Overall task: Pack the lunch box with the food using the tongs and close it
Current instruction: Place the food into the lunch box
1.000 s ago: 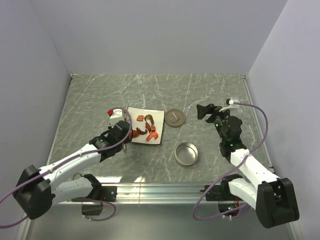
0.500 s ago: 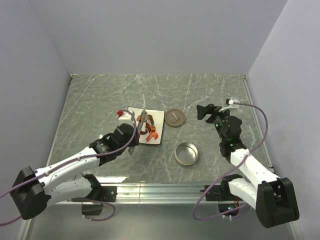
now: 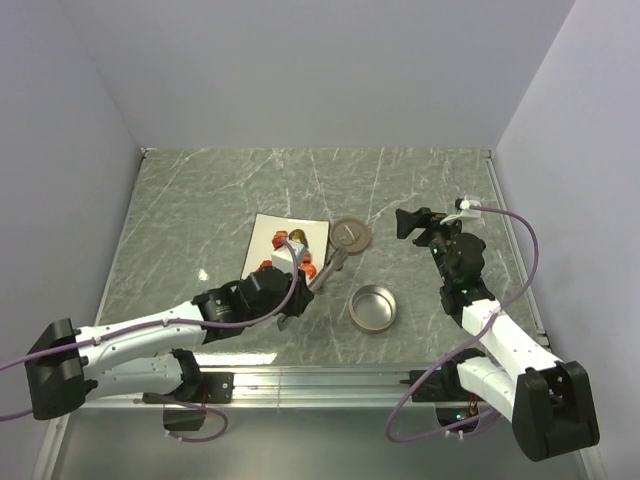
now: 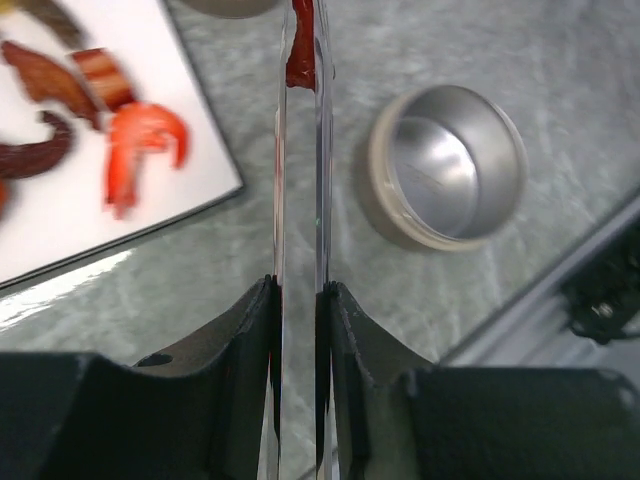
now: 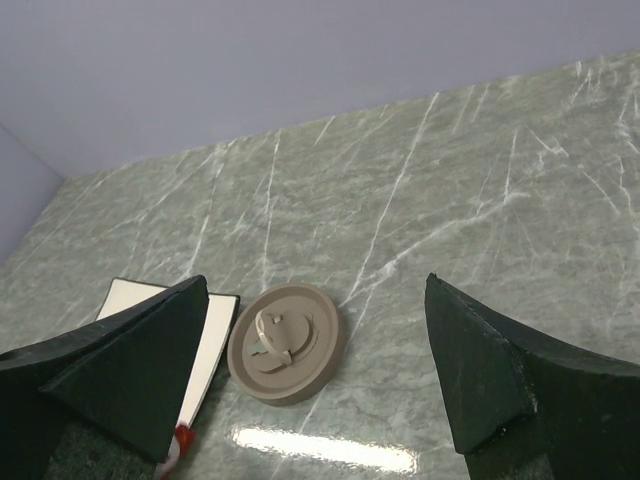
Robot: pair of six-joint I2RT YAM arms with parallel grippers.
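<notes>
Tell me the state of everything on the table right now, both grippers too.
lunch box: open, upright, empty.
plate: holds the other food pieces.
lid: off, lying flat beside the plate.
tongs: pinched shut on one red food piece.
left gripper: shut on the tongs.
right gripper: open, empty.

— What is my left wrist camera giving me?
— I see the left gripper clamped on the tongs, whose arms run just left of the lunch box. A red piece of food sits pinched between their tips, up and left of the lunch box.
— Anything else?
— Further left of the lunch box, I see the white plate holding orange and brown pieces.
</notes>
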